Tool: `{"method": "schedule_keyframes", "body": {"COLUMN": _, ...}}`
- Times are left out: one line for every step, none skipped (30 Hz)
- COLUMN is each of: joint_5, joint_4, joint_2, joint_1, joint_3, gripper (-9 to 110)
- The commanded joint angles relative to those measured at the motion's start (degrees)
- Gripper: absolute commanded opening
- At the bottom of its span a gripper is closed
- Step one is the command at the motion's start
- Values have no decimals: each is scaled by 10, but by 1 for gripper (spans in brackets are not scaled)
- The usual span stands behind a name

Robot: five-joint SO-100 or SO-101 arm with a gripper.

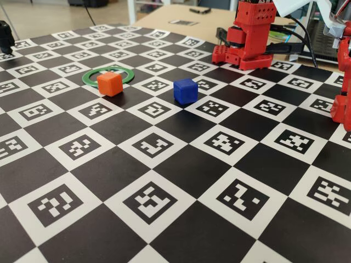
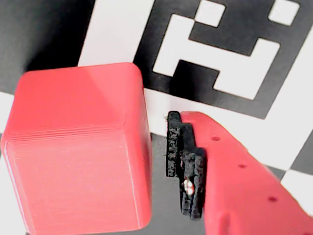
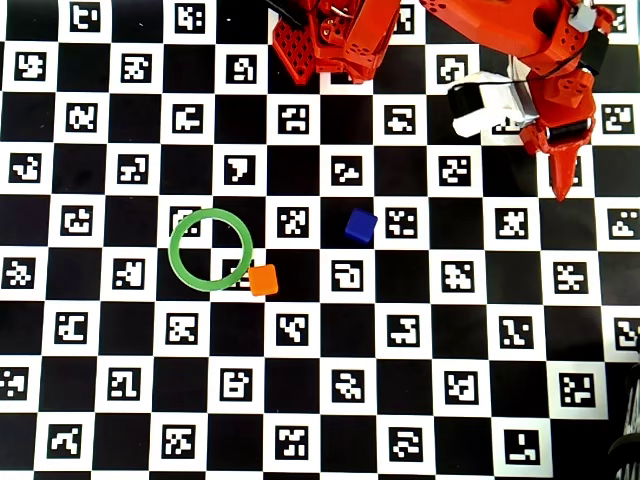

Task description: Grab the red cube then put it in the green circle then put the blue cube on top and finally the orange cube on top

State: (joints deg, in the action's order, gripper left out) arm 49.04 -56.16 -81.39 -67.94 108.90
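The red cube (image 2: 78, 152) fills the left of the wrist view and rests on the checkered board. One black finger pad (image 2: 183, 166) stands just right of it, with a narrow gap between them. The other finger is out of that view. My gripper (image 3: 560, 165) is at the board's upper right in the overhead view and hides the red cube there. It is at the right edge of the fixed view (image 1: 341, 109). The green circle (image 3: 172, 250) (image 1: 86, 77) is empty. The orange cube (image 3: 263, 280) (image 1: 109, 84) touches its outer rim. The blue cube (image 3: 361, 225) (image 1: 185, 91) stands apart, mid-board.
The red arm base (image 3: 330, 40) (image 1: 249, 38) stands at the board's far edge. A black object (image 1: 5, 35) sits at the far left corner in the fixed view. Another dark object (image 3: 630, 450) is at the lower right edge in the overhead view.
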Motion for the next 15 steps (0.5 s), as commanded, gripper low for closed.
{"method": "schedule_keyframes", "body": {"joint_5": -33, "joint_4": -11, "joint_2": -10, "joint_1": 8, "joint_3": -57, "gripper": 54}}
{"method": "schedule_keyframes", "body": {"joint_5": -40, "joint_4": -16, "joint_2": -8, "joint_1": 10, "joint_3": -62, "gripper": 54}}
{"method": "schedule_keyframes", "body": {"joint_5": -47, "joint_4": -19, "joint_2": -8, "joint_1": 10, "joint_3": -65, "gripper": 54}}
{"method": "schedule_keyframes", "body": {"joint_5": -53, "joint_4": -20, "joint_2": -7, "joint_1": 11, "joint_3": -66, "gripper": 53}}
{"method": "schedule_keyframes", "body": {"joint_5": -59, "joint_4": -20, "joint_2": -6, "joint_1": 11, "joint_3": -66, "gripper": 53}}
{"method": "schedule_keyframes", "body": {"joint_5": -65, "joint_4": -20, "joint_2": -5, "joint_1": 11, "joint_3": -66, "gripper": 53}}
{"method": "schedule_keyframes", "body": {"joint_5": -69, "joint_4": -21, "joint_2": -4, "joint_1": 11, "joint_3": -66, "gripper": 52}}
{"method": "schedule_keyframes", "body": {"joint_5": -70, "joint_4": -21, "joint_2": -2, "joint_1": 11, "joint_3": -66, "gripper": 52}}
{"method": "schedule_keyframes", "body": {"joint_5": -73, "joint_4": -23, "joint_2": -1, "joint_1": 11, "joint_3": -66, "gripper": 51}}
{"method": "schedule_keyframes", "body": {"joint_5": -75, "joint_4": -25, "joint_2": 1, "joint_1": 11, "joint_3": -66, "gripper": 51}}
{"method": "schedule_keyframes", "body": {"joint_5": -76, "joint_4": -25, "joint_2": 3, "joint_1": 11, "joint_3": -66, "gripper": 50}}
{"method": "schedule_keyframes", "body": {"joint_5": -76, "joint_4": -25, "joint_2": 4, "joint_1": 11, "joint_3": -65, "gripper": 49}}
{"method": "schedule_keyframes", "body": {"joint_5": -76, "joint_4": -25, "joint_2": 4, "joint_1": 11, "joint_3": -64, "gripper": 49}}
{"method": "schedule_keyframes", "body": {"joint_5": -76, "joint_4": -26, "joint_2": 6, "joint_1": 11, "joint_3": -64, "gripper": 48}}
{"method": "schedule_keyframes", "body": {"joint_5": -76, "joint_4": -26, "joint_2": 6, "joint_1": 11, "joint_3": -64, "gripper": 47}}
